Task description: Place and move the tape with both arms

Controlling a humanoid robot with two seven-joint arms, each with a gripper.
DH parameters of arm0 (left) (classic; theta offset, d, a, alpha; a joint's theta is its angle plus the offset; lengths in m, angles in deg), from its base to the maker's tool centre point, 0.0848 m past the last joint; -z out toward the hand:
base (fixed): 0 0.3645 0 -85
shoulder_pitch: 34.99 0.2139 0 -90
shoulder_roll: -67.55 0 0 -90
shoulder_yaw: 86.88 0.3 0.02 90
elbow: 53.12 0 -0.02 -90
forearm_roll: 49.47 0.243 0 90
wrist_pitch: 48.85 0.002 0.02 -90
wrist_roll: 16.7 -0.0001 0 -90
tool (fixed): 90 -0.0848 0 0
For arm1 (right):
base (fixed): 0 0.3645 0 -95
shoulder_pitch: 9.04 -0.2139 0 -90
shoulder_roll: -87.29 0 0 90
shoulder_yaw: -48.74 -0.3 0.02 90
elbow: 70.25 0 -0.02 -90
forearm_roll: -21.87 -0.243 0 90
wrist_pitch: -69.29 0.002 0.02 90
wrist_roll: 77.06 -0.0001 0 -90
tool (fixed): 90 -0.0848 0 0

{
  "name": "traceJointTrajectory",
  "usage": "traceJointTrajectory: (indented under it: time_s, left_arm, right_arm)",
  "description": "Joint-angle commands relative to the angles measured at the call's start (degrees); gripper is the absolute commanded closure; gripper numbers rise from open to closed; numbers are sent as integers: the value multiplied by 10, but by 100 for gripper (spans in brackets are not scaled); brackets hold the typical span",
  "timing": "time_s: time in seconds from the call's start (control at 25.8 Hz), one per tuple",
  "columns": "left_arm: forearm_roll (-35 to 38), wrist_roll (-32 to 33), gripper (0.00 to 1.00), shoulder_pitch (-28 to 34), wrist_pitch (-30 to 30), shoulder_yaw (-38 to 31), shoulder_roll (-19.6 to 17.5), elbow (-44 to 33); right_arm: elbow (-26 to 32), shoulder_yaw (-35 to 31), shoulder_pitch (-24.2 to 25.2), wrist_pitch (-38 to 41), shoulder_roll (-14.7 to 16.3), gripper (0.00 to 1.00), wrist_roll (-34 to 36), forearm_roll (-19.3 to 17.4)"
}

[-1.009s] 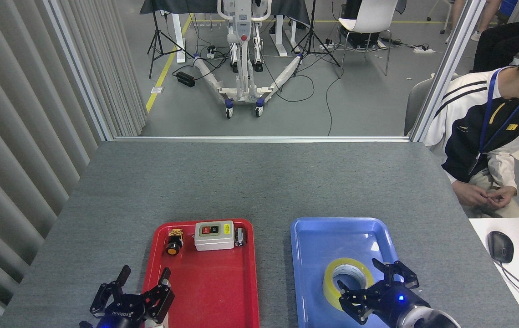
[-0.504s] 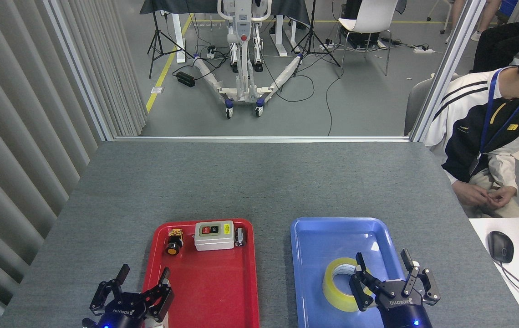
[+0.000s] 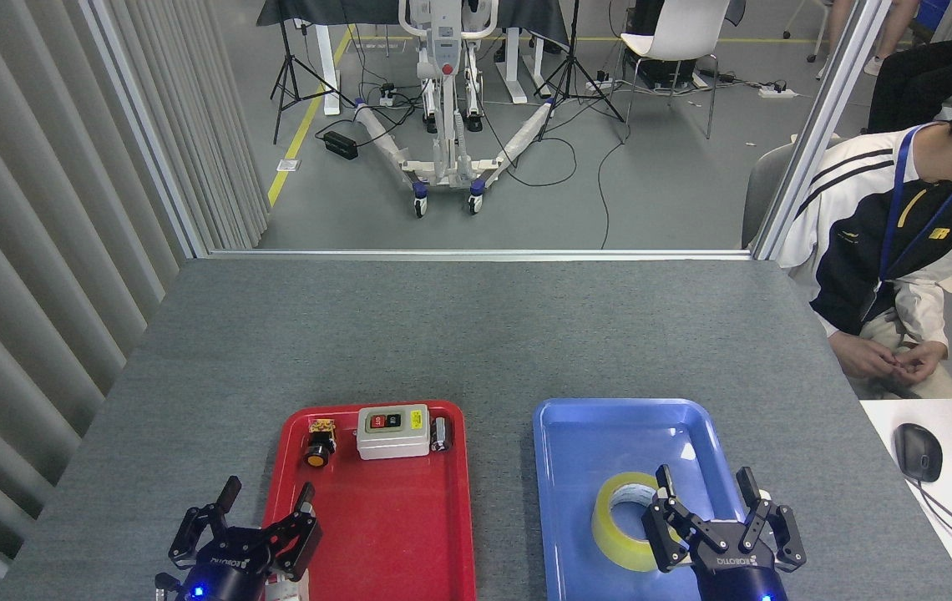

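The tape (image 3: 622, 526), a yellow roll with a white core, lies flat in the blue tray (image 3: 601, 434). My right gripper (image 3: 706, 492) hovers at the roll's right side, fingers spread open and pointing away from me; one finger (image 3: 664, 484) overlaps the roll's right rim, and nothing is gripped. My left gripper (image 3: 267, 497) stands open at the bottom left, straddling the red tray's (image 3: 384, 517) near left edge, with nothing between its fingers.
At the red tray's far end sit a white switch box (image 3: 393, 431), a yellow push button (image 3: 319, 441) and a small metal cylinder (image 3: 440, 434). A seated person (image 3: 885, 250) is at the table's right. A mouse (image 3: 917, 452) lies on a white desk.
My right gripper has turned from facing left over the roll to pointing away from me and shifted to the roll's right side. The left gripper barely moved. The tape stayed put.
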Motion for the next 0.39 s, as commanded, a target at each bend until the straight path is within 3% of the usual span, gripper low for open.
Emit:
traceJointTrajectory:
  time_s: [0.0, 0.35]
  left_arm:
    - [-1, 0, 0, -9, 2, 0, 0, 2]
    - [-1, 1, 0, -35, 2, 0, -1, 26]
  right_arm:
    - [0, -1, 1, -1, 0, 0, 0, -1]
    - [-1, -1, 11, 1, -2, 0, 0, -1]
